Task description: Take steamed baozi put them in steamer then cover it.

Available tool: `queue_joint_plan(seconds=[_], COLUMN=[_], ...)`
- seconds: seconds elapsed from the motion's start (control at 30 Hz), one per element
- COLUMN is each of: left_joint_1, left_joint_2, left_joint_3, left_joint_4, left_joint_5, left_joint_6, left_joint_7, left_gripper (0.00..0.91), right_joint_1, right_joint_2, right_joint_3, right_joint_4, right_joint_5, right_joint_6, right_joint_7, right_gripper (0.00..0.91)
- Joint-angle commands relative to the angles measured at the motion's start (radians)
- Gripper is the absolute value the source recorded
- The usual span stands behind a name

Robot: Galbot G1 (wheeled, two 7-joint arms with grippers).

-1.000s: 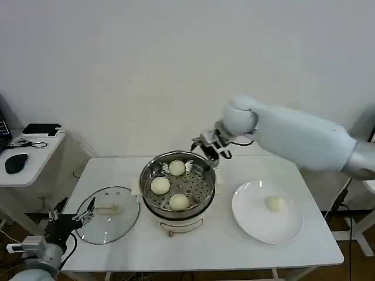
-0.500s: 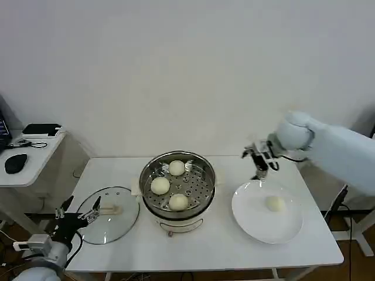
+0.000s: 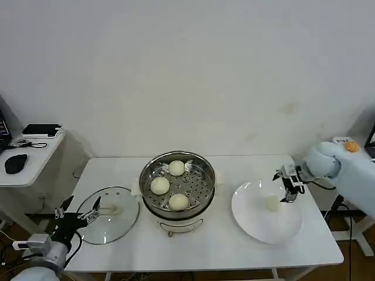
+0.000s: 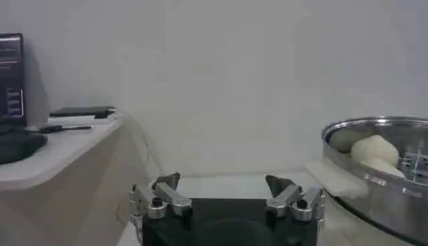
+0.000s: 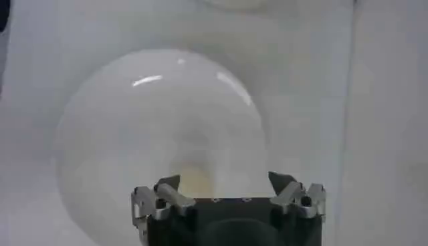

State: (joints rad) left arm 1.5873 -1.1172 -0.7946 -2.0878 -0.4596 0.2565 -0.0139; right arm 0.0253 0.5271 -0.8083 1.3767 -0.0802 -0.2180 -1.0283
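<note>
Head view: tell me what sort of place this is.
Probably a lab or test room staged as a kitchen: a plain white table holding a steamer and plate, bare wall, and a side desk with electronics.

No text, label, brand or number can be read. The dark screen [image 4: 10, 67] at the side desk in the left wrist view carries faint lines of writing, too small to make out.

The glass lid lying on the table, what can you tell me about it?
The cover is a round, clear glass disc with a thin metal rim and a cream-white bar handle at its middle. It lies flat on the white table, handle up, beside the steamer, not on it. The left gripper, open, hovers at its outer edge.
</note>
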Motion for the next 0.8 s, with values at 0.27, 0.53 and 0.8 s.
queue_joint_plan(seconds=[0.27, 0.53, 0.8], left_joint_1=[0.011, 0.014, 0.014], left_joint_2=[0.004, 0.001, 0.001], left_joint_3=[-0.004, -0.009, -0.014], left_joint_4=[-0.006, -0.002, 0.003], left_joint_5=[-0.001, 0.000, 0.000], left_joint_6=[0.004, 0.003, 0.002], left_joint_7=[-0.001, 0.000, 0.000], left_gripper=[0.907, 0.907, 0.907], right_joint_1=[-0.138, -0.141, -0.150], right_joint_2=[0.088, 0.149, 0.171], right_joint_3=[0.089, 0.105, 0.111], right_joint_4=[-0.157, -0.224, -0.256], right_joint_5=[-0.037, -0.062, -0.090], right_joint_6=[0.002, 0.011, 0.009], right_joint_7=[-0.004, 0.002, 0.001], right_gripper=[0.907, 0.907, 0.907])
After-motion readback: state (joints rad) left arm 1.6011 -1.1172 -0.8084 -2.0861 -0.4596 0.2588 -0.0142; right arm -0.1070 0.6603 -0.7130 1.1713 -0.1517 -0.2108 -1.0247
